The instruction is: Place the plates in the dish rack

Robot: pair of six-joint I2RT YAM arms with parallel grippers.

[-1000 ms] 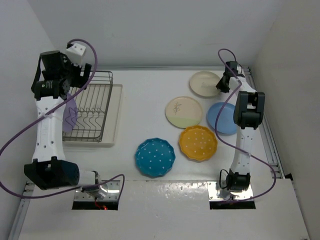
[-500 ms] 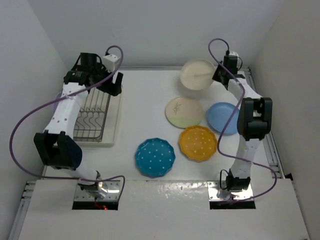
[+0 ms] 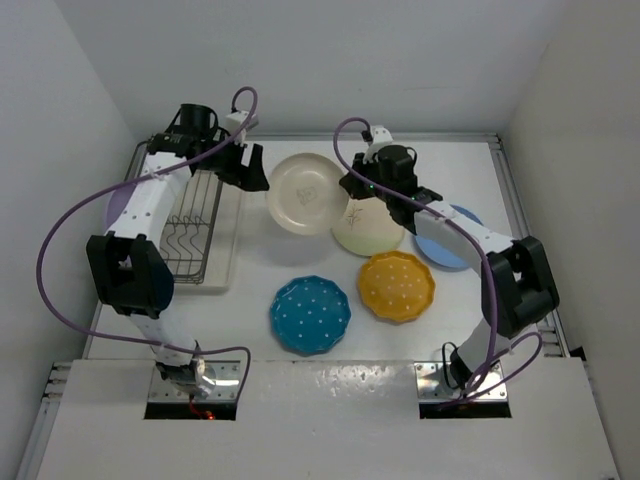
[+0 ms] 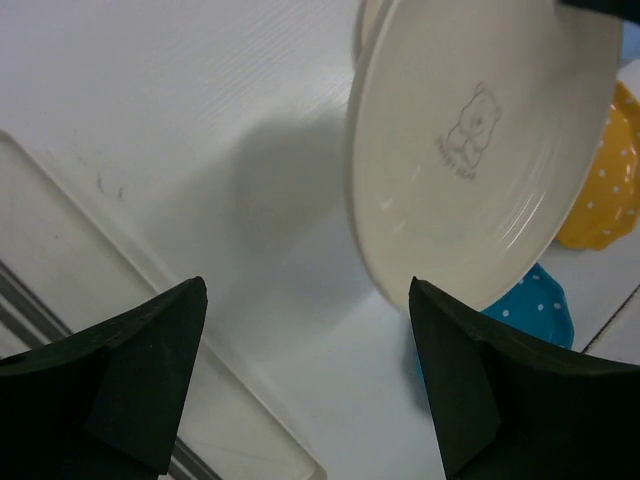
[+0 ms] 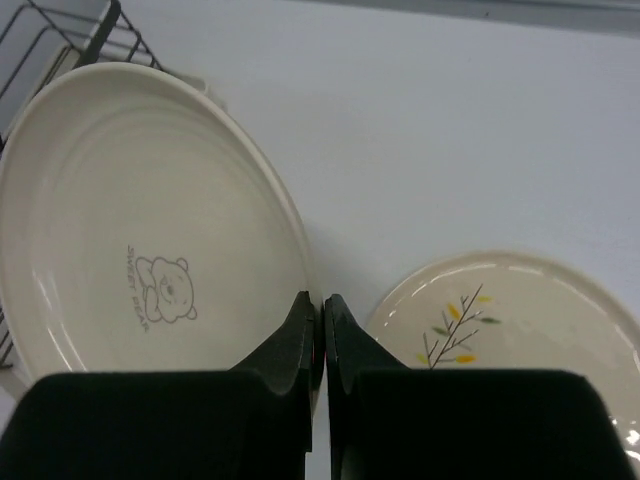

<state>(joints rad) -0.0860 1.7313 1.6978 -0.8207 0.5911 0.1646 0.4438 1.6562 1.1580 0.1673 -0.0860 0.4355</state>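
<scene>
I see the dark metal wire dish rack (image 3: 190, 225) at left, my left end effector (image 3: 250, 172) beside it, fingers spread wide — holding nothing, round cream bear-print plate (image 3: 305, 195) tilted above the white tabletop (image 3: 290, 258), rim pinched by my right end effector (image 5: 320, 305), cream-green sprig plate (image 3: 368, 232) flat at right.

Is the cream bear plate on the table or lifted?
Lifted: the right end effector grips the plate by its rim above its shadow.

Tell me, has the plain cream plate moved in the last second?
Yes. The right gripper has carried the cream plate left, from beyond the sprig plate to between it and the dish rack.
</scene>
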